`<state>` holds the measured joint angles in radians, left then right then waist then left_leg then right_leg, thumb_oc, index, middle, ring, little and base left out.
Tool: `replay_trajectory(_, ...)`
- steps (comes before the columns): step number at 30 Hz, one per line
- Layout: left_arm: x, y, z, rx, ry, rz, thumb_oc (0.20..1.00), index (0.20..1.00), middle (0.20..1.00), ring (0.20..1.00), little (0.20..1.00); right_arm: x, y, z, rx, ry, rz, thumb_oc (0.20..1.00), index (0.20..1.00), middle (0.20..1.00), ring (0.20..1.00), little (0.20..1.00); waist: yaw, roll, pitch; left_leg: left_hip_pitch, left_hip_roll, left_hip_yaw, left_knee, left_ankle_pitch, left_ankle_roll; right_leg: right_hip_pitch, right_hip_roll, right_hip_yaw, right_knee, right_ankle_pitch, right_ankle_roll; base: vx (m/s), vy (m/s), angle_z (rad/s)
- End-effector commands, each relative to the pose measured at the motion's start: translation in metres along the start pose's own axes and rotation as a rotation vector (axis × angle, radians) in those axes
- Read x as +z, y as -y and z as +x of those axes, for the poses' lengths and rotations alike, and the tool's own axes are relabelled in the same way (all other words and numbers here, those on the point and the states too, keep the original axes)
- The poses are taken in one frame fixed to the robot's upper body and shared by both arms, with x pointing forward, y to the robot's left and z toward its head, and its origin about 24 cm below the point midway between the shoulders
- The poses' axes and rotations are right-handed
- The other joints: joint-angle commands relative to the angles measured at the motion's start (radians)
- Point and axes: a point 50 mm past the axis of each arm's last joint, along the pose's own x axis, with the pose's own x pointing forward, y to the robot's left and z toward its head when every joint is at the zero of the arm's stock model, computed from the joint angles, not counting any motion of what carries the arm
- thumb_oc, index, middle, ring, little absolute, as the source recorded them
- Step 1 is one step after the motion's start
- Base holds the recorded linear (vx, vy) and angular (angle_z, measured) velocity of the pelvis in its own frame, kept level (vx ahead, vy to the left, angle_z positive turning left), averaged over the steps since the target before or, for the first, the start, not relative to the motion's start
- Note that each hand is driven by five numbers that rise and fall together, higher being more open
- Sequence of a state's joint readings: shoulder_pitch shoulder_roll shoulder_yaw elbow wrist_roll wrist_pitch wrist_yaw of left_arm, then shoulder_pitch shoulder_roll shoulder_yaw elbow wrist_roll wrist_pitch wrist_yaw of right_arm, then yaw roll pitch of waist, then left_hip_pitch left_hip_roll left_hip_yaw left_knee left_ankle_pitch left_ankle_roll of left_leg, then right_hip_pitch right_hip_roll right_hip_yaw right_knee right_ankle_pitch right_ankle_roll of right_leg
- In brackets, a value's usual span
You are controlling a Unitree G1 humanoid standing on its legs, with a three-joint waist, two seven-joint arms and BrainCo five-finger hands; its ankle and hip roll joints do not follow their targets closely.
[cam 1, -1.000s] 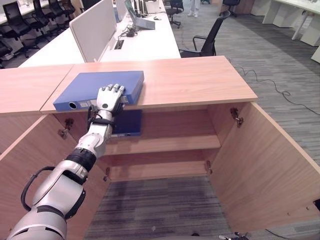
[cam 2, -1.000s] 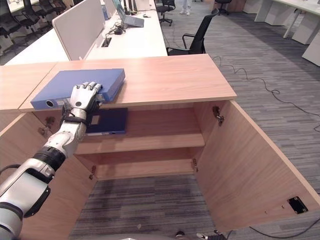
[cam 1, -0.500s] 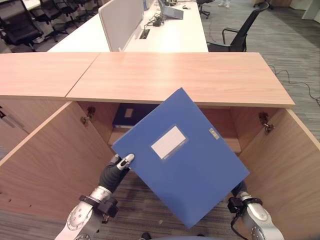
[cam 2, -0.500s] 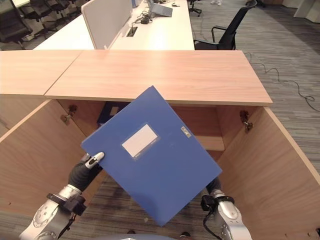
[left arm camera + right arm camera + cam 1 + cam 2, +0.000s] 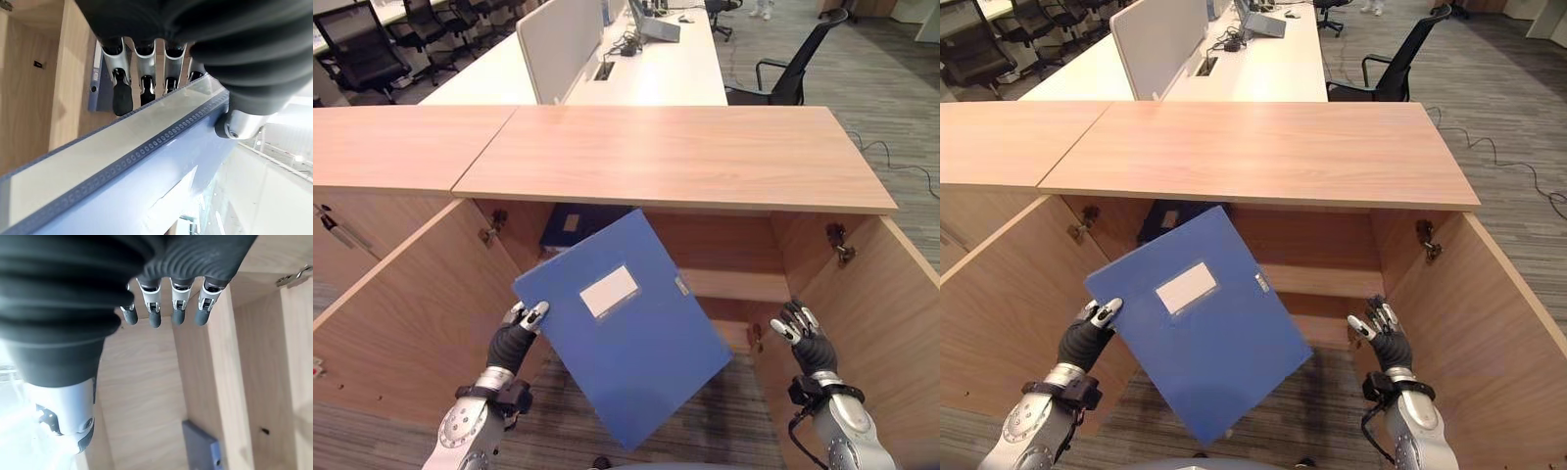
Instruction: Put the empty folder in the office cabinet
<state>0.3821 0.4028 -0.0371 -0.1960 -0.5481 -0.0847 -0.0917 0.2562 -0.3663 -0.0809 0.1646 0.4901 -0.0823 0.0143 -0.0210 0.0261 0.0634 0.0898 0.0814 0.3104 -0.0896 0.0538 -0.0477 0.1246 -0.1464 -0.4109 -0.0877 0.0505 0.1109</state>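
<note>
Right hand (image 5: 800,331) now off the flat blue plastic folder (image 5: 625,328), fingers spread and empty beside the right door; half a second ago under its lower corner. Left hand (image 5: 517,331) alone pinching the left edge, thumb over, fingers behind. Folder tilted in mid-air before the open light-wood office cabinet (image 5: 744,284), lower than before, white label facing up. Insertion pending; single-handed hold judged less secure.

Right hand (image 5: 800,331) now off the blue folder (image 5: 622,326), fingers spread; folder lower, nearer the cabinet (image 5: 675,152) opening.
</note>
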Motion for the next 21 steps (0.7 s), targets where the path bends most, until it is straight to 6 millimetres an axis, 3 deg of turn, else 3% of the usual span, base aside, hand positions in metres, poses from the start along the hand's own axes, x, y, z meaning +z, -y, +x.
replay_trajectory(1,0.037,-0.017,0.002,0.057,0.170,0.152,0.200,0.200,0.200,0.200,0.200,0.019,0.016,0.008,-0.100,0.089,-0.126,1.000,1.000,1.000,1.000,1.000,-0.012,-0.053,-0.005,0.006,0.028,-0.042,0.002,-0.106,-0.015,0.013,-0.044,0.002,0.000,-0.075,0.053,0.00,0.000,0.00)
replay_trajectory(4,0.043,-0.030,0.001,0.129,0.192,0.218,0.200,0.200,0.200,0.200,0.200,0.039,0.031,0.008,-0.178,0.159,-0.177,1.000,1.000,1.000,1.000,1.000,-0.012,-0.052,-0.002,0.002,0.029,-0.045,0.002,-0.107,-0.015,0.009,-0.043,0.004,0.000,-0.077,0.052,0.00,0.000,0.00)
replay_trajectory(8,0.046,-0.032,0.001,0.135,0.203,0.237,0.200,0.200,0.200,0.200,0.200,0.052,0.027,0.008,-0.148,0.210,-0.175,1.000,1.000,1.000,1.000,1.000,-0.010,-0.054,0.001,0.001,0.029,-0.046,0.002,-0.107,-0.015,0.007,-0.042,0.003,0.000,-0.077,0.052,0.00,0.000,0.00)
replay_trajectory(17,0.059,-0.004,0.022,0.002,0.289,0.302,0.200,0.200,0.200,0.200,0.200,0.062,-0.051,0.013,0.279,0.278,-0.034,1.000,1.000,1.000,1.000,1.000,-0.005,-0.067,0.005,0.003,0.035,-0.035,0.002,-0.103,-0.021,0.005,-0.042,0.006,0.000,-0.075,0.048,0.00,0.000,0.00)
replay_trajectory(21,0.066,0.012,0.029,-0.077,0.334,0.275,0.200,0.200,0.200,0.200,0.200,0.048,-0.084,0.014,0.451,0.196,-0.045,1.000,1.000,1.000,1.000,1.000,0.000,-0.070,0.005,0.003,0.038,-0.031,0.002,-0.099,-0.025,0.003,-0.040,0.004,0.000,-0.074,0.048,0.00,0.000,0.00)
